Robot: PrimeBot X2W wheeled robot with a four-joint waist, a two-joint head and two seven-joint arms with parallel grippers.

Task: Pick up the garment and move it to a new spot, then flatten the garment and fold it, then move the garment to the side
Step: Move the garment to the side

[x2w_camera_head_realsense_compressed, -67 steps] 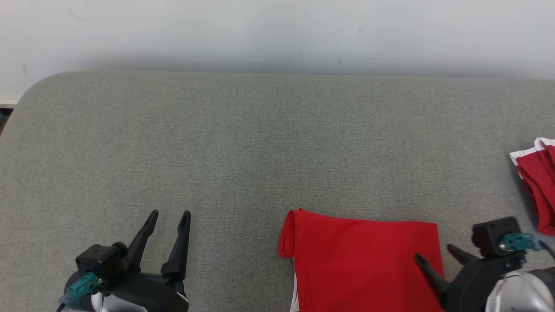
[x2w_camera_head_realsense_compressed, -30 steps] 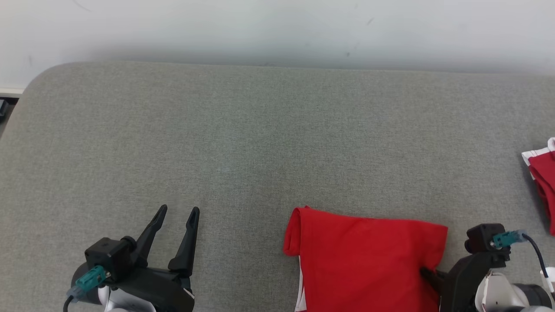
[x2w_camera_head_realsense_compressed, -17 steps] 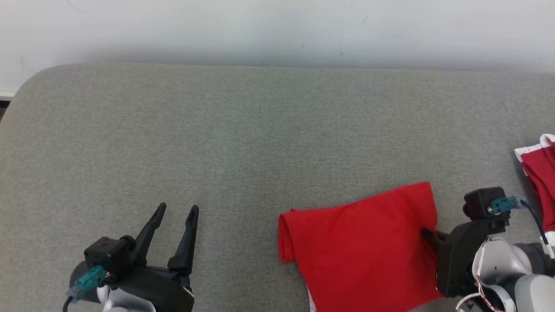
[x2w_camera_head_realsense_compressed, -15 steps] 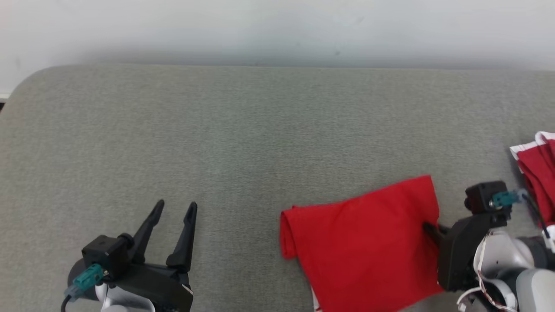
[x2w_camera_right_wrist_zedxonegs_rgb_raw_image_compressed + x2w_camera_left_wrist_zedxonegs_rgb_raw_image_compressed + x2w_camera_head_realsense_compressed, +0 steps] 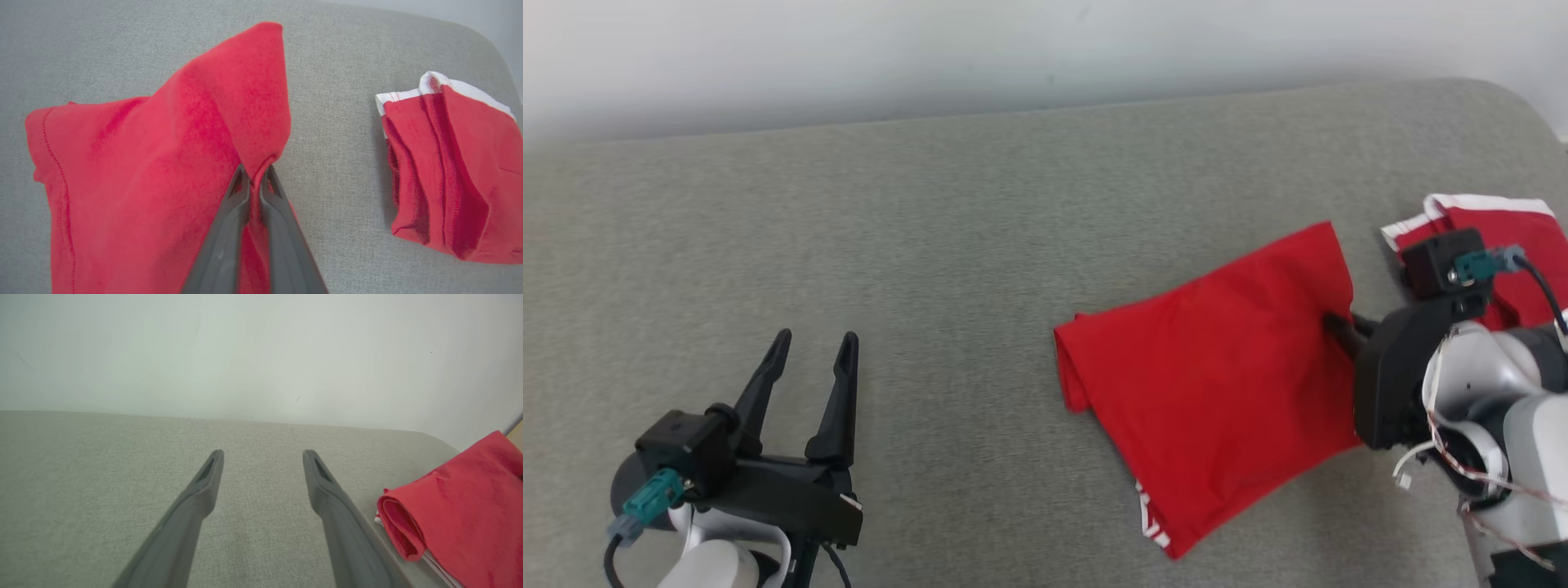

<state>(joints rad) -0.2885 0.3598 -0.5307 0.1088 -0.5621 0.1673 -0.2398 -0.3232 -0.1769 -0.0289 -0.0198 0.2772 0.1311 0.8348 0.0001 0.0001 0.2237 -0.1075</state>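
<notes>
The fingers of the right gripper [image 5: 254, 177] pinch one edge of the folded red garment [image 5: 1217, 384] on the grey surface [image 5: 931, 237]; those of the left gripper [image 5: 813, 347] stand open and empty. The pinch perhaps catches one layer only, so dragging could undo the fold.

A folded red-and-white cloth [image 5: 1511, 219] lies on the grey padded surface [image 5: 931, 245].

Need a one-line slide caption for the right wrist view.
Right gripper pinches the red garment; a second red garment lies beside it.
</notes>
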